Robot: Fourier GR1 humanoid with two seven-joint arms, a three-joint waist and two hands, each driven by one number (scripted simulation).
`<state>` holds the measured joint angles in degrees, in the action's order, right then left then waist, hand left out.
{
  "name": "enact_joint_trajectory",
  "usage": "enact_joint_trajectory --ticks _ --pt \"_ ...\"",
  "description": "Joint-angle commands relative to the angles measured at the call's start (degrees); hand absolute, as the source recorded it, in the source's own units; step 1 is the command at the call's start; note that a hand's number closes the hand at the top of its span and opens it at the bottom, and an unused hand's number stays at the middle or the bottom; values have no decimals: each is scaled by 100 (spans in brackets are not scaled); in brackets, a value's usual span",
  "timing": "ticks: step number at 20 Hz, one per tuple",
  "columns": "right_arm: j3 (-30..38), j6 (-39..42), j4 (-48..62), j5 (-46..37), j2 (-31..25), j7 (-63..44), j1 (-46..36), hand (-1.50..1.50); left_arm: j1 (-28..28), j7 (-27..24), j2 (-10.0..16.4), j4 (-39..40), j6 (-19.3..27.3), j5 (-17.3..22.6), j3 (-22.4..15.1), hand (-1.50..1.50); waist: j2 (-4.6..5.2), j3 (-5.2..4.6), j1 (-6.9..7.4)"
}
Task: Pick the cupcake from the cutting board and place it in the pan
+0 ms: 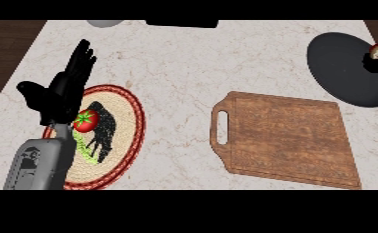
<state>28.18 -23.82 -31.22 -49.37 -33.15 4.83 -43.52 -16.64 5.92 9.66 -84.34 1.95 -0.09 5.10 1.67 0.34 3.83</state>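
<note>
Cupcake (pixel 374 52): only a sliver shows, pale with a touch of red, cut by the right edge of the view. It sits over the far right part of the pan. A darker patch just below it at the edge cannot be made out.

Pan (pixel 336 67): dark, round and flat, far right on the counter (pixel 192 67), partly out of view.

Cutting board (pixel 295 137): brown wood, lying near right and slightly skewed, with its handle slot (pixel 221 127) on the left end. Its far right corner lies just beside the pan's near rim.

Left hand (pixel 63 94): black, at the left on a grey forearm (pixel 37 164). The fingers (pixel 83 59) are straight and point toward the far side, the thumb (pixel 29 91) is spread to the left, and it grips nothing. The cupcake lies well apart from these fingers, across the whole width of the counter.

Plate (pixel 133 122): round, woven look, red rim and a black figure at centre, near left and partly under the forearm. A tomato (pixel 86 121) lies on it, just beside the wrist.

Far edge: a grey rounded object (pixel 105 23) and a flat black object (pixel 182 23), both cut off.
</note>
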Motion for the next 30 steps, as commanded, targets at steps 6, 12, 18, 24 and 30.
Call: enact_joint_trajectory --ticks 6,12,18,24,30 --pt "547 108 1384 464 -169 594 -324 -150 -259 130 -120 34 30 -30 -125 0 94 21 155" --pt "928 1473 1897 1022 -194 1125 -258 -150 -114 -181 -73 98 -19 -23 -55 0 90 27 118" --pt "1296 1243 1776 1387 -238 1961 -260 -150 43 -304 -254 164 133 -143 -155 0 40 19 22" --pt "2177 1757 1801 2334 -572 2609 -42 -150 92 -44 -15 7 -16 33 47 0 -53 9 -141" --pt "2307 3294 1874 2775 -634 3398 622 -150 232 -249 -17 165 118 -108 106 0 -146 -22 -365"
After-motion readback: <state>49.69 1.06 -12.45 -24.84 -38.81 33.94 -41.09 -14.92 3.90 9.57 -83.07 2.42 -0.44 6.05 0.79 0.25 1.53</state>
